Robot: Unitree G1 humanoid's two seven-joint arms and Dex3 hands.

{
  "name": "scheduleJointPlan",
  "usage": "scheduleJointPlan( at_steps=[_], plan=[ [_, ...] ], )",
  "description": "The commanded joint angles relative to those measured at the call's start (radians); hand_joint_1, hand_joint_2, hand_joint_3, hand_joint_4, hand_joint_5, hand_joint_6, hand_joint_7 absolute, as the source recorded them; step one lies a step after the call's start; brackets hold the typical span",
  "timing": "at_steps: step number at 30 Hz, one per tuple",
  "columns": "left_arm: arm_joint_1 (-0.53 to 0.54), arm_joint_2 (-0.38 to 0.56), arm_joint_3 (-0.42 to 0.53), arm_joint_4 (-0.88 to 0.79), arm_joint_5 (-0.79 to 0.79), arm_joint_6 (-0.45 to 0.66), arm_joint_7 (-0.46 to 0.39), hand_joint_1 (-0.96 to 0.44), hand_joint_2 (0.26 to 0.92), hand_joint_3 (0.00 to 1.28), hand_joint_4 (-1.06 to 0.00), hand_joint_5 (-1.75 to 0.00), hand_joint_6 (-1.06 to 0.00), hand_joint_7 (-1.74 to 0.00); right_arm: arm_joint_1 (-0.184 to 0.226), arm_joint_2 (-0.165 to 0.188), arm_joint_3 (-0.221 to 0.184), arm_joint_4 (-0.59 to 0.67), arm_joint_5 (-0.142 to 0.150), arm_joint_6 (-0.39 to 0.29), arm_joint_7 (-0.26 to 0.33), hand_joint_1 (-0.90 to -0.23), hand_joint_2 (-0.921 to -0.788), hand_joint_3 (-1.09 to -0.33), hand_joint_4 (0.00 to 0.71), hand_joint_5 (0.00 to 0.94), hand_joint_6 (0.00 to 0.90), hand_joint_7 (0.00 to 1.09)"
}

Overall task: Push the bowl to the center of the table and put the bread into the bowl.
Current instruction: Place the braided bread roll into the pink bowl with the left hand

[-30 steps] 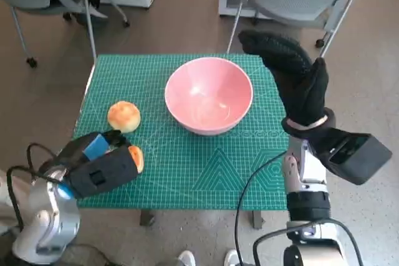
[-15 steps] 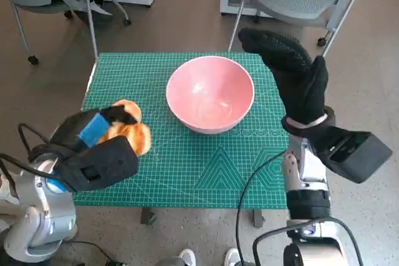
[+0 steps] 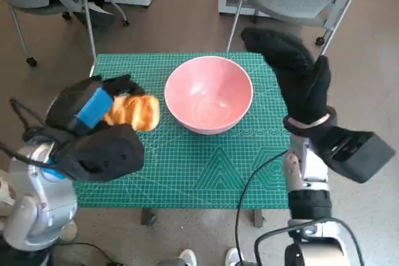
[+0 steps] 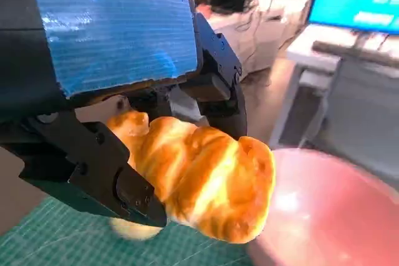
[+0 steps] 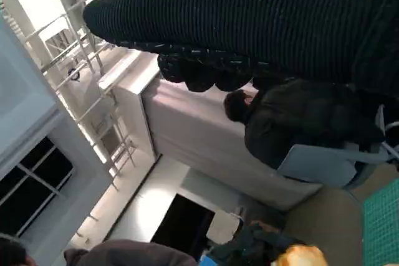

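Pink bowl (image 3: 209,95) sits near the middle of the green cutting mat (image 3: 206,172). The left hand (image 3: 93,113) grasps the golden bread (image 3: 134,111) just beside the bowl's rim. The right hand (image 3: 293,79) is raised beside the bowl, fingers extended, holding nothing.

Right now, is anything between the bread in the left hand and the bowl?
Nothing visible. The left hand holds the bread just beside the bowl, with only bare mat between them. The bowl is empty. The right hand is raised at the bowl's far side, not over its opening.
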Motion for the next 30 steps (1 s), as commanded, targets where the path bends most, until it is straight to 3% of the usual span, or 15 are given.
scheduleJointPlan(
  at_steps=[1, 3, 7, 15, 23, 30],
  plan=[
    [-0.074, -0.012, -0.005, 0.014, 0.025, -0.016, -0.003, 0.00, 0.879, 0.05, -0.79, -1.14, -0.74, -0.97, 0.020, -0.001, 0.000, 0.000, 0.011, 0.016, 0.009, -0.680, -0.921, -0.893, 0.075, 0.002, -0.001, 0.26],
    [-0.077, -0.015, -0.004, 0.016, 0.029, -0.016, -0.006, 0.00, 0.879, 0.05, -0.80, -1.13, -0.74, -0.97, 0.020, -0.001, 0.000, 0.000, 0.011, 0.016, 0.009, -0.680, -0.921, -0.893, 0.076, 0.002, -0.001, 0.26],
    [-0.209, -0.068, -0.052, 0.136, 0.034, -0.060, 0.004, 0.00, 0.879, 0.05, -0.80, -1.13, -0.74, -0.97, 0.027, -0.007, -0.001, -0.012, 0.012, 0.021, 0.008, -0.681, -0.921, -0.892, 0.071, 0.000, -0.001, 0.27],
    [-0.341, -0.133, -0.120, 0.271, 0.058, -0.102, 0.000, 0.00, 0.897, 0.04, -0.78, -1.12, -0.71, -1.03, 0.039, -0.016, -0.004, -0.027, 0.020, 0.031, 0.015, -0.687, -0.921, -0.887, 0.057, 0.000, 0.002, 0.27],
    [-0.409, -0.171, -0.142, 0.370, 0.055, -0.140, -0.002, 0.00, 0.917, 0.02, -0.74, -1.15, -0.69, -1.06, 0.043, -0.020, -0.007, -0.031, 0.027, 0.037, 0.021, -0.693, -0.921, -0.878, 0.053, 0.001, -0.001, 0.29],
    [-0.597, -0.281, -0.220, 0.731, 0.027, -0.258, -0.005, 0.00, 0.908, 0.05, -0.70, -1.27, -0.74, -0.93, 0.058, -0.026, -0.009, -0.049, 0.031, 0.047, 0.017, -0.699, -0.921, -0.852, 0.077, 0.012, 0.005, 0.30]
  ],
)
